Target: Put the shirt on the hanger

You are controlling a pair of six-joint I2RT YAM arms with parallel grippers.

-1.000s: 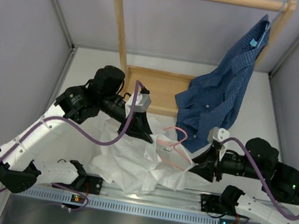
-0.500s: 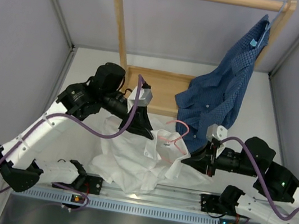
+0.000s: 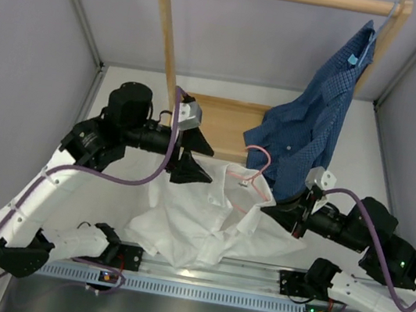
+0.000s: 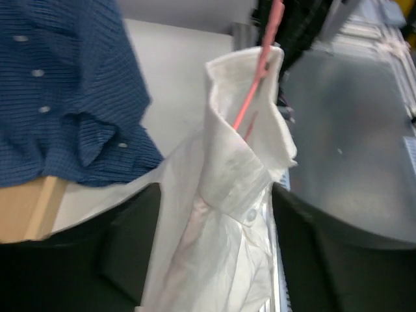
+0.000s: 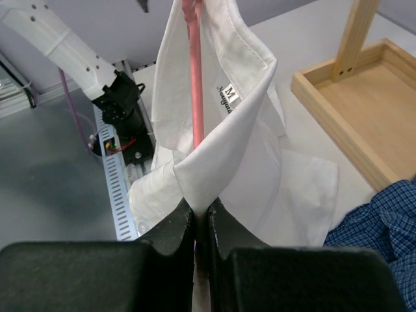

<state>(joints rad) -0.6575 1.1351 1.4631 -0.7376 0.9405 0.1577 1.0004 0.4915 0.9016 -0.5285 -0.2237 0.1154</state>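
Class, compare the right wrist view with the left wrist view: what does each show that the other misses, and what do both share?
Only the right wrist view: the right gripper shut on the shirt at its collar, and an M label inside it. Only the left wrist view: a button near the collar. Both: the shirt, the hanger in its collar, the blue checked shirt.

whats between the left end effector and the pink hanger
Only the white shirt: in the left wrist view its collar and front span from the open left end effector to the hanger.
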